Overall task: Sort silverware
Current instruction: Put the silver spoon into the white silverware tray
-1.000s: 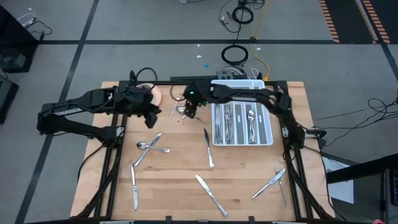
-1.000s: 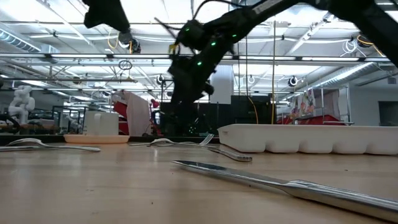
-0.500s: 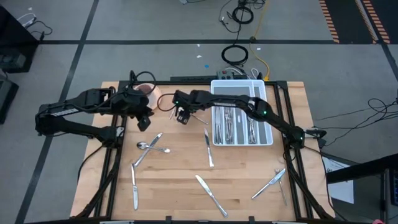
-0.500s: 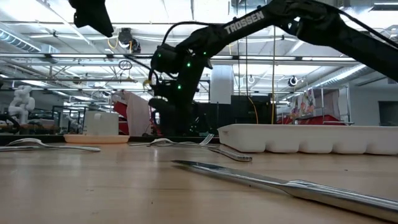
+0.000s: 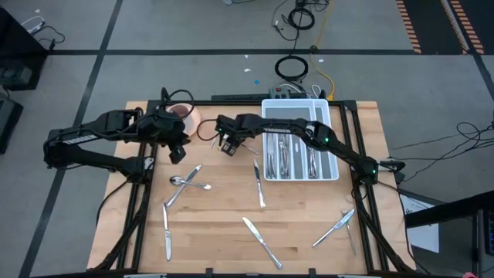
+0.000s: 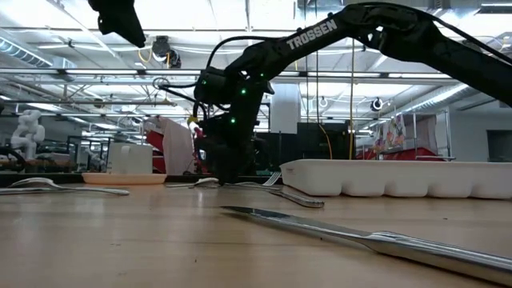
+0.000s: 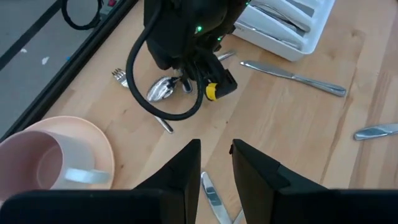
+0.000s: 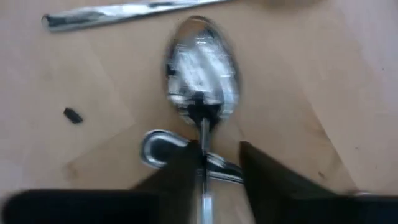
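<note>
Right wrist view shows the right gripper [image 8: 208, 165] closing around a spoon's [image 8: 200, 65] neck on the table [image 8: 323, 74], while the left gripper [image 7: 214, 165] hovers part-open, holding nothing.

Bright overhead light; rt wrist view blurred.

the middle of the table [image 5: 224, 208] is mostly bare wood, so there's easy passage there between the scattered knives [image 5: 260, 241]. up by the bowl [image 5: 184, 116] it's cramped: both arms crowd in, with the tray [image 5: 333, 158] walling off the right side.
</note>
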Controlling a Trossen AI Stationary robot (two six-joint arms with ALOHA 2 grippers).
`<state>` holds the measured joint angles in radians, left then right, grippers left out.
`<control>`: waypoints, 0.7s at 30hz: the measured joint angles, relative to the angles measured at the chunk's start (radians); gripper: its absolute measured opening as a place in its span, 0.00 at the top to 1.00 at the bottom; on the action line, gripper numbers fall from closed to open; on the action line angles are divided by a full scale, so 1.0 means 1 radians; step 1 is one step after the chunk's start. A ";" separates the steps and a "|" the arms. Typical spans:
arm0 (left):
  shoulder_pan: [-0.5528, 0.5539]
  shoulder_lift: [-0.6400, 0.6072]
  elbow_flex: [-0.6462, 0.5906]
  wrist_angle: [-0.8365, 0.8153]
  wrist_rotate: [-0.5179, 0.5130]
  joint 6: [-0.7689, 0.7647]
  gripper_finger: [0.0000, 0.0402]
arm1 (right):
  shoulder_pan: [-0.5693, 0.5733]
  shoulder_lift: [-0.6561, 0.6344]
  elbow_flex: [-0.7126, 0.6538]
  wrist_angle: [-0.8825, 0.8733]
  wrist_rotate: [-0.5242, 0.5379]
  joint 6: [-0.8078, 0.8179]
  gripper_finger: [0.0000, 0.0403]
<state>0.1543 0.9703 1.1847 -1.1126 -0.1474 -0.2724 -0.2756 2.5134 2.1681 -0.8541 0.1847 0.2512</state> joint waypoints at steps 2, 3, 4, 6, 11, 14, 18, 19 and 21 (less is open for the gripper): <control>0.000 0.000 0.000 0.000 0.000 0.001 0.76 | 0.001 0.000 0.000 -0.007 -0.004 -0.006 0.91; 0.000 0.000 0.000 0.000 0.000 0.001 0.76 | 0.001 0.000 0.000 -0.007 -0.005 -0.007 0.95; 0.000 0.000 0.000 0.000 0.000 0.000 0.76 | 0.000 0.000 0.000 -0.007 -0.007 -0.007 0.96; 0.000 0.000 0.000 0.000 0.000 0.001 0.76 | 0.000 -0.004 0.000 -0.010 -0.015 -0.002 0.97; 0.000 0.000 0.000 0.000 0.000 0.000 0.76 | 0.001 -0.040 -0.002 -0.019 -0.124 0.009 0.99; 0.000 0.000 0.000 0.004 -0.014 -0.002 0.76 | 0.003 -0.093 -0.002 -0.010 -0.188 0.029 1.00; 0.000 0.000 0.000 0.012 -0.078 -0.016 0.76 | -0.007 -0.169 -0.002 -0.004 -0.266 0.060 1.00; 0.000 0.000 0.000 0.026 -0.107 -0.028 0.76 | -0.013 -0.185 -0.002 -0.005 -0.301 0.074 1.00; 0.000 0.000 0.000 0.068 -0.155 -0.033 0.76 | -0.023 -0.226 -0.002 -0.004 -0.385 0.085 1.00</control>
<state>0.1547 0.9699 1.1847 -1.0447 -0.3029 -0.3052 -0.2986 2.2869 2.1663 -0.8585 -0.2007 0.3360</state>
